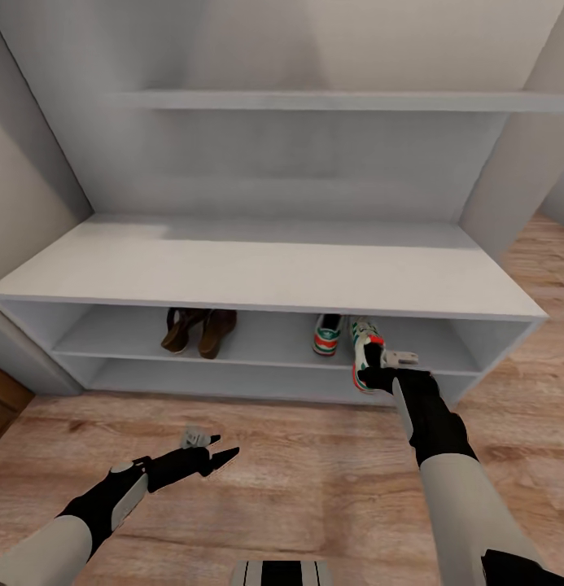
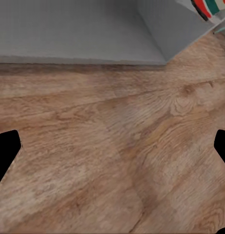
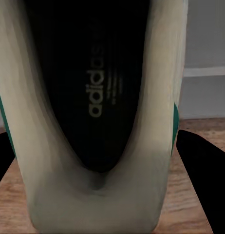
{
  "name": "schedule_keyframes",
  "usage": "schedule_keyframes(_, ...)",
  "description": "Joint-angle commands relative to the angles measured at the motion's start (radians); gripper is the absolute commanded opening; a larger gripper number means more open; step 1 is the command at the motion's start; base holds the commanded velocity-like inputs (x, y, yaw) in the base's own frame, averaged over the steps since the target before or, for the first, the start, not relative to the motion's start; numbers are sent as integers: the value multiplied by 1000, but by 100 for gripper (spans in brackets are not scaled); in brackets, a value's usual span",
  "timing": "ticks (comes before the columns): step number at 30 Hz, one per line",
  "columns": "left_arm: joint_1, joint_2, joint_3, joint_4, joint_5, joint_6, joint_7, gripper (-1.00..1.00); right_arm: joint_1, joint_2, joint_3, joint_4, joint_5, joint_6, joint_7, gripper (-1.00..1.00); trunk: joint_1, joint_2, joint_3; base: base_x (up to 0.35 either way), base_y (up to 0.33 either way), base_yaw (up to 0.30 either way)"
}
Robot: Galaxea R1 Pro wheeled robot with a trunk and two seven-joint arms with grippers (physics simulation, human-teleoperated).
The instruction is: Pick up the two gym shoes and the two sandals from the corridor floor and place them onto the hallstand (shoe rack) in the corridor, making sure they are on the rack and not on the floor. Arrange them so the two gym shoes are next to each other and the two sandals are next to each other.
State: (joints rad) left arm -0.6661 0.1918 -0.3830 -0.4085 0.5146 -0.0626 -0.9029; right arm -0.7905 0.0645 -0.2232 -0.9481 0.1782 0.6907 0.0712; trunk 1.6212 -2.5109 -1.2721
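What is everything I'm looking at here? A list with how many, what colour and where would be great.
Shoe rack: one, white, against the wall, with two open shelves, a bench top and a thin upper shelf.
Sandals: two, brown, side by side on the left part of the upper open shelf.
Gym shoe on shelf: one, white with green and red-orange, right part of the same shelf.
Held gym shoe: one, same colours, at the shelf's front edge beside the other.
Floor: light brown wood planks, in front of the rack.
Left gripper: black, jaws apart, over bare floor.
Right gripper: black, at the held gym shoe.
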Motion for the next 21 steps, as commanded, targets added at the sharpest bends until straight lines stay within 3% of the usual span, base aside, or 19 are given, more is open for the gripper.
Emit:
schedule_keyframes(1,-1,1,-8,0,7,-6,1,100,0,1,-4,-1,10,4,8,-100,0,0,-1,345,0,0)
schedule_keyframes(8,-1,1,-8,0,7,-6,1,100,0,1,-4,-1,10,4,8,-100,0,0,-1,330,0,0)
schedule_keyframes(15,-1,0,-8,0,7,-6,0,100,0,1,-4,-1,10,4,8,-100,0,0,-1,56,0,0)
schedule_keyframes(21,0,-2,-8,0,7,-6,0,100,0,1,-3,-1,10,4,8,-100,0,0,-1,272,-76,0)
